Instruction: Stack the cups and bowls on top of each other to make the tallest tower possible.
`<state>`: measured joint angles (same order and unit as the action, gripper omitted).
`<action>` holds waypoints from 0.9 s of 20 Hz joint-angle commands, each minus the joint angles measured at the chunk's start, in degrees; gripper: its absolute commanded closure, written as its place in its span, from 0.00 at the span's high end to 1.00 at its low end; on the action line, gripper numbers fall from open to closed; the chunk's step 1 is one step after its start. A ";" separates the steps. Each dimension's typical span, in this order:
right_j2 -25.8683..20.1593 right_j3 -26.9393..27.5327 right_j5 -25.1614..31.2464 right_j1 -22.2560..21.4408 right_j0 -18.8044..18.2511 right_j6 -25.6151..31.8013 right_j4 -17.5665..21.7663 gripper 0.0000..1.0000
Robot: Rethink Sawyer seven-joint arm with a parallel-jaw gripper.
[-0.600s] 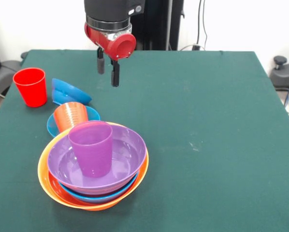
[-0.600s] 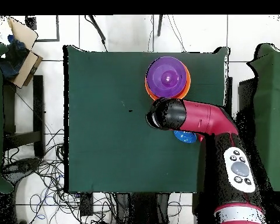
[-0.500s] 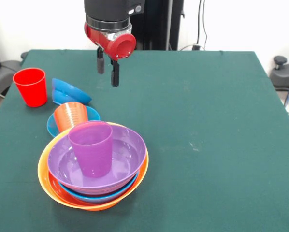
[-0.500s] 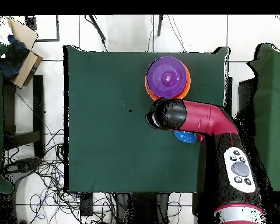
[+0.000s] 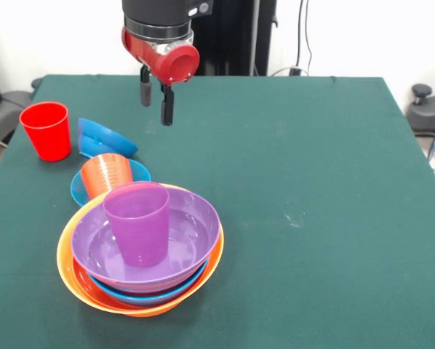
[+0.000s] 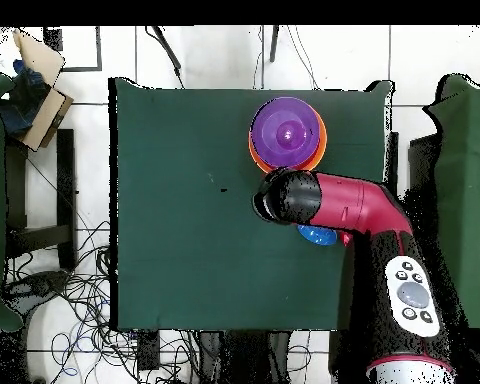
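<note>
The tower has a big yellow-orange bowl (image 5: 66,270) at the bottom, with a light blue bowl (image 5: 153,296) and a purple bowl (image 5: 192,225) nested in it. A purple cup (image 5: 137,222) stands upright in the purple bowl. From overhead the tower (image 6: 311,150) lies just beyond the arm's head. An orange-red cup (image 5: 105,174) sits in a small blue bowl (image 5: 78,187) right behind the tower. A red cup (image 5: 46,130) stands upright at the far left. My gripper (image 5: 156,99) hangs open and empty above the cloth, behind and to the right of these pieces.
A blue bowl (image 5: 102,139) lies tipped on its side between the red cup and the orange-red cup. The arm (image 6: 354,210) covers the table's right side in the overhead view, with a blue bowl (image 6: 317,237) showing under it. The green table edge (image 5: 392,102) runs at the right.
The gripper has risen a little and shifted slightly left in the front view. The cups and bowls have not moved.
</note>
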<state>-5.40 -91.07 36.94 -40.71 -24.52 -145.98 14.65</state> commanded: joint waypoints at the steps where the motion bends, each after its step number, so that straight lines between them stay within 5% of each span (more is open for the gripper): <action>1: 1.63 0.04 4.51 2.52 3.73 2.78 5.46 1.00; 9: 2.17 -3.81 -0.80 2.65 3.77 4.62 7.05 1.00; 18: 13.71 -0.47 -5.24 5.20 11.37 -3.63 16.07 1.00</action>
<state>4.71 -91.21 36.02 -40.48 -16.40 -145.98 23.64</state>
